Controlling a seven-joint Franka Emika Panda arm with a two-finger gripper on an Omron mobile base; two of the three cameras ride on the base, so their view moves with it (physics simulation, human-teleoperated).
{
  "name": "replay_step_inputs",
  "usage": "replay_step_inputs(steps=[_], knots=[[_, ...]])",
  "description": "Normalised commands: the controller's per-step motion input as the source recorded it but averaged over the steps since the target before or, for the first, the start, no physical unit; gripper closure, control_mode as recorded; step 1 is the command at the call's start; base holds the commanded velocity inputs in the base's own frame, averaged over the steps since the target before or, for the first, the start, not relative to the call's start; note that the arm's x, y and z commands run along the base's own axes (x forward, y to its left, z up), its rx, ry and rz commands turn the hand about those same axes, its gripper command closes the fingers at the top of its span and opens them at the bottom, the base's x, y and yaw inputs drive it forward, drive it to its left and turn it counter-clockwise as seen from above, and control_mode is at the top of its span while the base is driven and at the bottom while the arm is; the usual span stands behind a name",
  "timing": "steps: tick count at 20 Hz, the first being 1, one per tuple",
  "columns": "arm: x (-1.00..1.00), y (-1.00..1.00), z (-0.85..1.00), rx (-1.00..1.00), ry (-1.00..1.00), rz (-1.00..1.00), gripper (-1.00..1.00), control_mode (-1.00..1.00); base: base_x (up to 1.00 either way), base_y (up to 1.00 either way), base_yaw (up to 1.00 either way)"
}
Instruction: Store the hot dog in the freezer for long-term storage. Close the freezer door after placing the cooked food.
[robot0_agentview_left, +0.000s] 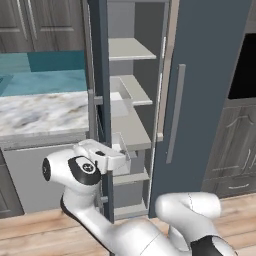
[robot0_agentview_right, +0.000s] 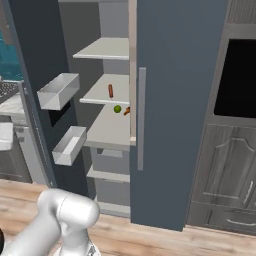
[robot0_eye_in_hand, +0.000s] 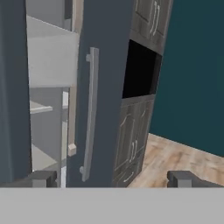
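Observation:
The freezer (robot0_agentview_right: 112, 50) stands open, its pale shelves showing. The hot dog (robot0_agentview_right: 110, 90), a slender reddish-brown sausage, lies on the middle shelf inside, one level above a small round green fruit (robot0_agentview_right: 117, 108). The freezer door (robot0_agentview_right: 30, 75) is swung wide to the left, and its white inner bins (robot0_agentview_right: 59, 91) face the room. It appears edge-on as the freezer door (robot0_agentview_left: 100, 75) in the left base view. My gripper (robot0_agentview_left: 107, 154) hangs low beside that door's edge. In the hand view the gripper (robot0_eye_in_hand: 113, 179) is open, its fingertips (robot0_eye_in_hand: 43, 178) far apart with nothing between them.
The other slate-blue door (robot0_agentview_right: 175, 100) is closed, with a long grey handle (robot0_eye_in_hand: 89, 113). Dark wood-grain cabinets and a black oven recess (robot0_agentview_right: 237, 75) stand to its right. A marble counter (robot0_agentview_left: 40, 112) lies left of the open door. A small orange-brown item (robot0_agentview_right: 127, 111) sits by the fruit.

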Motion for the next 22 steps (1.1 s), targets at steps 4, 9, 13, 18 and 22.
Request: replay_step_inputs(steps=[4,9,13,18,22], knots=[[0.29,0.34,-0.03,0.00,0.00,-0.11,-1.00,-1.00,0.00,0.00,0.00],[0.28,0.30,0.00,0.00,0.00,-0.09,-1.00,-1.00,0.00,0.00,0.00],[0.11,0.40,0.00,0.00,-0.02,-0.05,-1.00,-1.00,0.00,0.00,0.00],[0.00,0.42,0.00,0.00,-0.01,0.00,-1.00,-1.00,0.00,0.00,0.00],[0.23,0.12,-0.02,0.00,0.00,0.00,-1.00,-1.00,0.00,0.00,0.00]])
